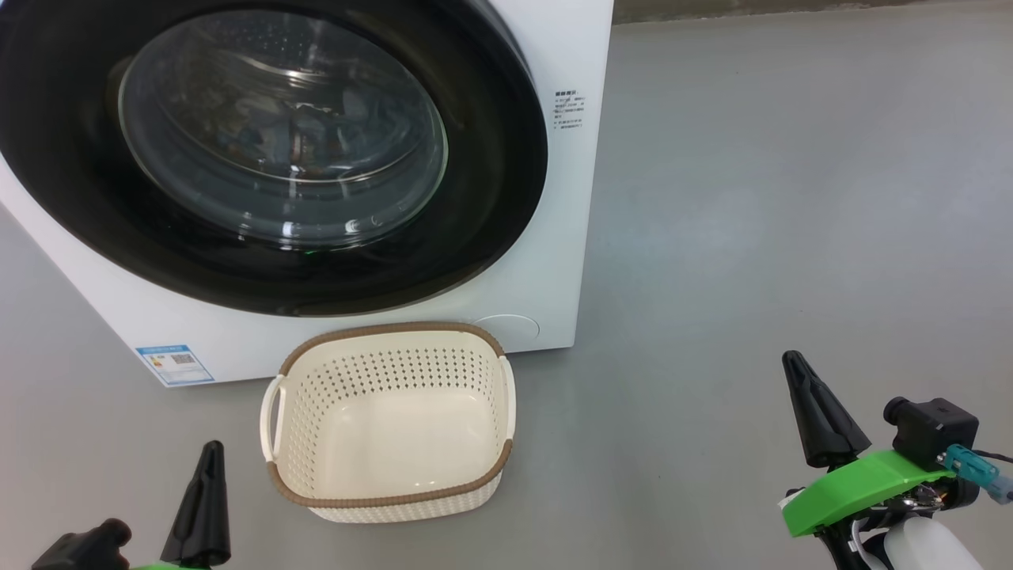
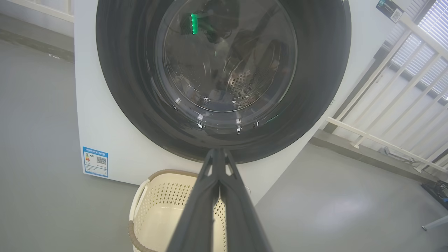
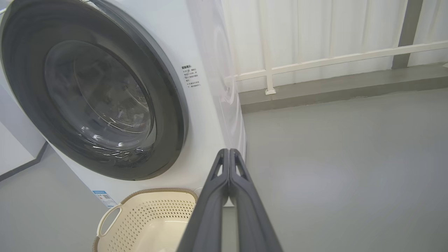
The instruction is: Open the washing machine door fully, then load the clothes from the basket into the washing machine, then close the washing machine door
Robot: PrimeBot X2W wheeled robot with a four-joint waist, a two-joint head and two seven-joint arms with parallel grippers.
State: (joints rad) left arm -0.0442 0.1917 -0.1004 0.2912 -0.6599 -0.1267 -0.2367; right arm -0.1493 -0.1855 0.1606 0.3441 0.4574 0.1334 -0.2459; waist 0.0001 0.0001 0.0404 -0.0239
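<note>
Holds left gripper (image 2: 218, 154) and right gripper (image 3: 229, 152) pressed together, pinching nothing, up in the air to either side of the basket (image 1: 380, 372). Finds the basket empty on the floor (image 1: 752, 237), just before the washer (image 1: 570, 47); door (image 1: 491, 158) shut flush; clothes (image 1: 313, 131) seemingly behind its glass, dim. Judges all steps done; calls for no grasp, only backing away.

Smooth pale grey floor (image 1: 791, 198) spreads wide across the room, catching a soft sheen of light. A raised grey concrete ledge (image 3: 332, 87) runs along its far edge and carries a white metal railing (image 3: 336, 60) with slim posts. Behind it stands a white, vertically ribbed backdrop (image 3: 315, 28), wall or curtain unclear. Slatted white blinds (image 2: 435, 19) show beyond the rail.
</note>
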